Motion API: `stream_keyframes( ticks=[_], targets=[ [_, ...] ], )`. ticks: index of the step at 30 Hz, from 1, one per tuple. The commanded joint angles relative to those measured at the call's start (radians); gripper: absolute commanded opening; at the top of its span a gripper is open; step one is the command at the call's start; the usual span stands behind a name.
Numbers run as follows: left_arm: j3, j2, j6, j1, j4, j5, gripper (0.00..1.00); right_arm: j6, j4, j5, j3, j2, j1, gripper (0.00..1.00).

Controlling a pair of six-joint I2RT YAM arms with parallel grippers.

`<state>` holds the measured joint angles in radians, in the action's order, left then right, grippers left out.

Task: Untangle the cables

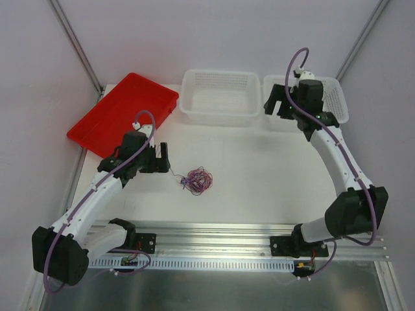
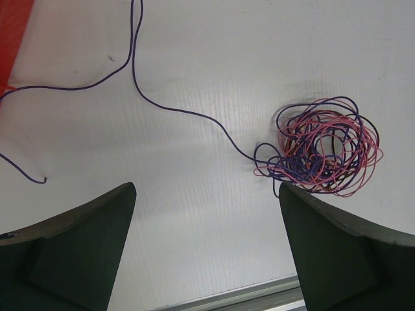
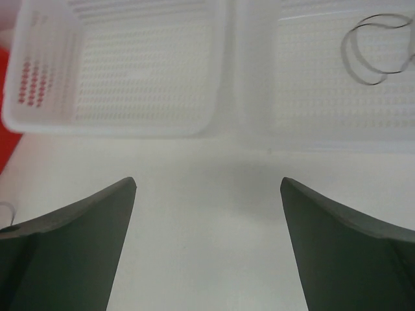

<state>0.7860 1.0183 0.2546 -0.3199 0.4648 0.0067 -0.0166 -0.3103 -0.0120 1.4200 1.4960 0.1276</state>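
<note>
Tangled ball of hair-thin purple, pink and black cables [image 2: 327, 152] lies mid-way across white table [image 1: 259, 168], just beside left gripper [image 2: 207, 194]. Loose purple strand [image 2: 175, 110] trails from ball toward red tray side. Left gripper fingers spread wide, nothing between them. Right gripper [image 3: 207, 184] at far right, in front of two white perforated plastic baskets [image 3: 110, 126]; fingers released, empty. Dark thin wire loop [image 3: 369, 52] lies in right-hand basket. Flat red plastic tray [image 1: 110, 116] at far left.

Perforated plastic baskets [image 1: 219, 97] — matt table [image 1: 259, 168]
</note>
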Motion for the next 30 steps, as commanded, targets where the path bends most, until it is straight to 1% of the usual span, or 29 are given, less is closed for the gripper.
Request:
stream_keyframes(
  ticks=[1, 2, 3, 4, 5, 6, 8, 9, 10, 12, 14, 17, 22, 24, 25, 27, 28, 30],
  targets=[
    [0.004, -0.012, 0.021, 0.001, -0.018, 0.064, 0.93, 0.061, -0.038, -0.098, -0.136, -0.095, 0.101, 0.99],
    [0.005, -0.004, 0.021, 0.001, -0.02, 0.079, 0.93, 0.084, -0.023, -0.118, -0.168, -0.114, 0.127, 0.99],
    [0.006, -0.003, 0.029, 0.001, -0.017, 0.082, 0.93, 0.136, -0.013, -0.121, -0.199, -0.143, 0.182, 0.99],
    [0.006, 0.0, 0.035, 0.001, -0.017, 0.081, 0.93, 0.158, -0.001, -0.121, -0.264, -0.155, 0.214, 1.0],
    [0.004, 0.005, 0.043, 0.001, -0.017, 0.072, 0.93, 0.177, 0.014, -0.12, -0.291, -0.161, 0.246, 0.97],
    [0.001, 0.008, 0.055, 0.001, -0.017, 0.065, 0.93, 0.216, 0.036, -0.115, -0.317, -0.164, 0.314, 0.96],
    [-0.002, 0.02, 0.069, 0.001, -0.017, 0.062, 0.92, 0.26, 0.083, -0.111, -0.374, -0.152, 0.378, 0.96],
    [0.001, 0.025, 0.08, 0.001, -0.015, 0.065, 0.92, 0.283, 0.105, -0.117, -0.389, -0.142, 0.432, 0.96],
    [0.002, 0.031, 0.081, 0.001, -0.015, 0.07, 0.92, 0.334, 0.131, -0.126, -0.404, -0.111, 0.454, 0.95],
    [0.004, 0.045, 0.086, 0.001, -0.014, 0.078, 0.92, 0.369, 0.207, -0.138, -0.444, -0.079, 0.522, 0.95],
    [0.002, 0.051, 0.086, 0.001, -0.011, 0.072, 0.91, 0.392, 0.267, -0.129, -0.46, -0.024, 0.561, 0.95],
    [0.006, 0.055, 0.087, 0.001, -0.008, 0.062, 0.91, 0.399, 0.306, -0.144, -0.446, 0.065, 0.63, 0.94],
    [0.007, 0.057, 0.097, 0.001, 0.0, 0.058, 0.91, 0.408, 0.399, -0.161, -0.447, 0.176, 0.669, 0.93],
    [0.009, 0.062, 0.101, 0.001, 0.001, 0.052, 0.91, 0.411, 0.439, -0.177, -0.457, 0.22, 0.676, 0.89],
    [0.007, 0.071, 0.101, 0.001, 0.0, 0.049, 0.91, 0.411, 0.447, -0.19, -0.46, 0.231, 0.678, 0.87],
    [0.006, 0.078, 0.117, 0.001, 0.005, 0.044, 0.91, 0.406, 0.485, -0.204, -0.48, 0.251, 0.682, 0.74],
    [0.004, 0.085, 0.126, 0.001, 0.006, 0.045, 0.91, 0.403, 0.503, -0.207, -0.487, 0.254, 0.684, 0.61],
    [-0.004, 0.092, 0.158, 0.001, 0.006, 0.056, 0.91, 0.388, 0.51, -0.206, -0.5, 0.25, 0.685, 0.45]
  ],
)
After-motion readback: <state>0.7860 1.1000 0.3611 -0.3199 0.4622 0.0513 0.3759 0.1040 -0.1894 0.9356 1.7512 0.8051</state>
